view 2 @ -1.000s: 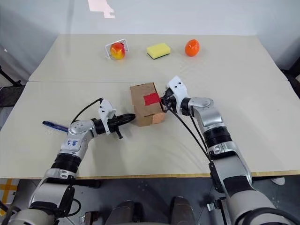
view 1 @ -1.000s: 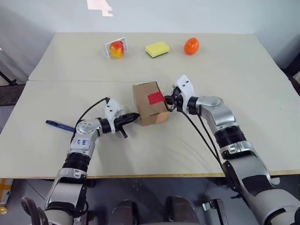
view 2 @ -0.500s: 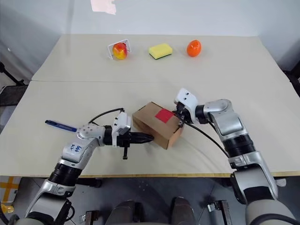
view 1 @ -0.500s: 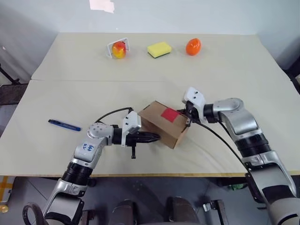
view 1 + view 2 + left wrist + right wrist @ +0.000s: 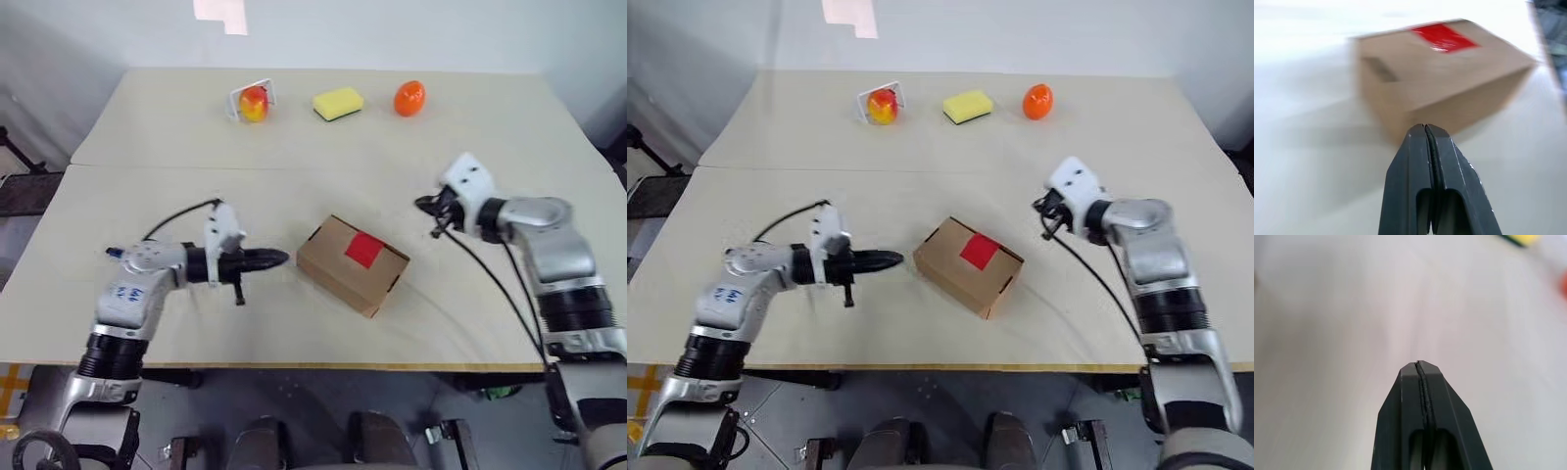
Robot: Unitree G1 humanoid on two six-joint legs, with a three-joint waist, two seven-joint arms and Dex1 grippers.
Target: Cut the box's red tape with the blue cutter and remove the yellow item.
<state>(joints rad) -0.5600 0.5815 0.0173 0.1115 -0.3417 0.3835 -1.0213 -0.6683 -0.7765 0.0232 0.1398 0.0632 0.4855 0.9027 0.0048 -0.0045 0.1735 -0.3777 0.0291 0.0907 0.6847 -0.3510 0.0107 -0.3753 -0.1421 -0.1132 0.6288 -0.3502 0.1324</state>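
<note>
Both claws have backed off the box (image 5: 353, 264), pinched shut and empty. Cutter (image 5: 115, 253) peeks out behind the left arm, so the left claw (image 5: 279, 258) is nearer; right claw (image 5: 423, 204) far off.

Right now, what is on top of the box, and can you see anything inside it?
The red tape sits on the box's upward face, apparently intact. The box looks closed, so its contents are hidden. Nothing else rests on it; neither end effector touches it.
</note>
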